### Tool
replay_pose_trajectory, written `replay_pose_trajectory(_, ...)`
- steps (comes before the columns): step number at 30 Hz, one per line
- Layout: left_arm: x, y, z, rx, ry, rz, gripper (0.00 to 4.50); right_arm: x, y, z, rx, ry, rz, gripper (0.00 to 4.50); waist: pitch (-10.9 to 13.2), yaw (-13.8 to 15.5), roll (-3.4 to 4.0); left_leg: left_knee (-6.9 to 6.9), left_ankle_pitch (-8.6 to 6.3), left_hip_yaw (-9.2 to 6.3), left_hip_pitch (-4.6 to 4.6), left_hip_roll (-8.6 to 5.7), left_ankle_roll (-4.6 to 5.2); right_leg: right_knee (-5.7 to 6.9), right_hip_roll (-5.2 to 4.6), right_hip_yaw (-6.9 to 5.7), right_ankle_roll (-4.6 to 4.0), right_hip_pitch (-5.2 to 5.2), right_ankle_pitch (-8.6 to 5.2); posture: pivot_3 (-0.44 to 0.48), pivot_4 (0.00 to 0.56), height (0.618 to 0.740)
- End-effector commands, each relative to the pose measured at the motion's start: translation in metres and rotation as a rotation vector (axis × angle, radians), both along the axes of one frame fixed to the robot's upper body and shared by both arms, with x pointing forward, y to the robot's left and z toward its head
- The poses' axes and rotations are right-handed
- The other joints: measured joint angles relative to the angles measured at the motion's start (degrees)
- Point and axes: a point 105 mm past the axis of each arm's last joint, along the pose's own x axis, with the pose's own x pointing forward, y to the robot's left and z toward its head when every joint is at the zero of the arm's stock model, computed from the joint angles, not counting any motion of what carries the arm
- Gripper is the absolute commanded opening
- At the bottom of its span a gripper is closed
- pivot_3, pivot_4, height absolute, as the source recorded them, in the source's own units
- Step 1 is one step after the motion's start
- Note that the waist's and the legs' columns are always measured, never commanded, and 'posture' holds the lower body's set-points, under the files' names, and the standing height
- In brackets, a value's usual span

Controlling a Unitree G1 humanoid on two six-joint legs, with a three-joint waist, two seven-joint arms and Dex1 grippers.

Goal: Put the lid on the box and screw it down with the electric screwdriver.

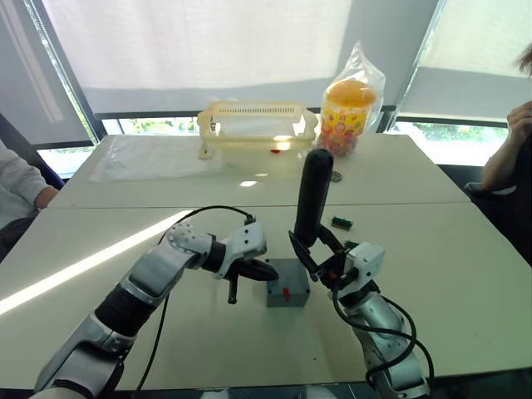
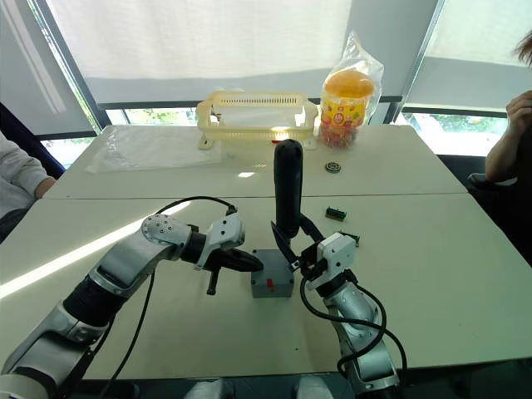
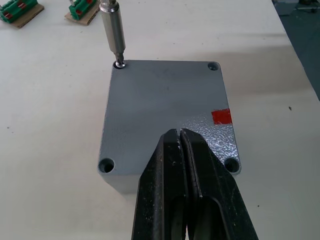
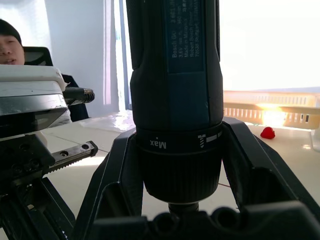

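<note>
The blue-grey box [image 1: 288, 293] stands on the table between my arms, a red mark on its front. The lid [image 3: 165, 100] lies flat on top of it, with holes at its corners. My right gripper [image 1: 317, 249] is shut on the black electric screwdriver [image 1: 314, 195] and holds it upright over the box. The screwdriver's metal bit [image 3: 114, 30] stands in one corner hole of the lid. My left gripper [image 3: 181, 145] is shut with nothing between its fingers, its tips resting on the lid's edge opposite the bit.
At the back of the table stand a yellow basket [image 1: 256, 126] and a bagged orange jar [image 1: 349, 104]. Green connector blocks [image 1: 342, 222] lie just behind and right of the box. One person sits at the left edge [image 1: 21, 187], another at the right edge [image 1: 509, 158].
</note>
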Motion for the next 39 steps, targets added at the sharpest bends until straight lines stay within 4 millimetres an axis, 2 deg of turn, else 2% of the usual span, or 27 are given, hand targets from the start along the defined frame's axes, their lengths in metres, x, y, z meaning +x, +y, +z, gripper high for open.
replay_pose_trajectory(1, -0.002, -0.004, -0.007, 0.016, 0.000, -0.008, 0.00, -0.005, -0.007, -0.076, -0.089, 0.314, -0.014, 1.81, 0.0, 0.0, 0.01, -0.01, 0.00, 0.00, 0.00, -0.01, -0.01, 0.00, -0.02, -0.01, -0.01, 0.00, -0.01, 0.000, 0.150, 0.740)
replay_pose_trajectory(6, 0.001, -0.007, -0.009, 0.009, -0.022, -0.006, 0.00, -0.006, -0.011, -0.043, -0.057, 0.215, -0.028, 1.81, 0.0, 0.1, 0.06, -0.04, -0.03, -0.03, -0.09, -0.01, -0.05, -0.23, -0.10, -0.02, -0.04, -0.01, -0.01, 0.000, 0.150, 0.740)
replay_pose_trajectory(10, 0.002, -0.010, -0.010, -0.001, -0.029, -0.004, 0.00, -0.008, -0.014, -0.016, -0.034, 0.149, -0.039, 1.81, 0.2, 0.1, 0.38, -0.11, -0.04, -0.06, -0.31, -0.06, -0.05, -0.58, -0.18, -0.03, -0.06, -0.02, 0.00, 0.000, 0.150, 0.740)
replay_pose_trajectory(14, 0.003, -0.013, -0.012, -0.008, -0.034, -0.002, 0.00, -0.010, -0.019, 0.014, -0.009, 0.079, -0.064, 1.81, 0.2, 0.4, 0.42, -0.05, -0.01, -0.06, -1.10, -0.18, -0.03, -0.53, -0.21, -0.10, -0.10, -0.73, 0.06, 0.000, 0.150, 0.740)
replay_pose_trajectory(17, 0.004, -0.015, -0.014, -0.014, -0.035, -0.002, 0.00, -0.012, -0.019, 0.033, 0.005, 0.044, -0.066, 1.81, 0.3, 0.7, 0.57, -0.05, -0.01, -0.04, -1.24, -0.26, -0.03, -0.46, -0.07, -0.24, -0.07, -0.89, 0.07, 0.000, 0.150, 0.740)
replay_pose_trajectory(26, 0.006, -0.018, -0.015, -0.028, -0.038, 0.003, 0.00, -0.014, -0.015, 0.035, 0.021, 0.065, -0.052, 1.81, 0.6, 1.3, 0.69, 0.00, -0.01, 0.19, -1.23, -0.31, -0.02, -0.42, 0.16, -0.29, -0.04, -0.88, 0.06, 0.000, 0.150, 0.740)
replay_pose_trajectory(34, 0.005, -0.017, -0.015, -0.029, -0.038, 0.009, 0.00, -0.002, -0.014, 0.027, 0.015, 0.036, -0.097, 1.81, 0.6, 1.2, 0.68, 0.04, -0.01, 0.18, -1.16, -0.30, -0.02, -0.27, 0.25, -0.29, -0.03, -0.88, 0.06, 0.000, 0.150, 0.740)
replay_pose_trajectory(39, 0.003, -0.016, -0.015, -0.026, -0.036, 0.009, 0.00, 0.006, -0.022, 0.022, -0.022, 0.002, -0.158, 1.81, 0.6, 1.1, 0.68, 0.09, 0.00, 0.18, -1.11, -0.29, -0.02, -0.12, 0.26, -0.29, -0.03, -0.89, 0.05, 0.000, 0.150, 0.740)
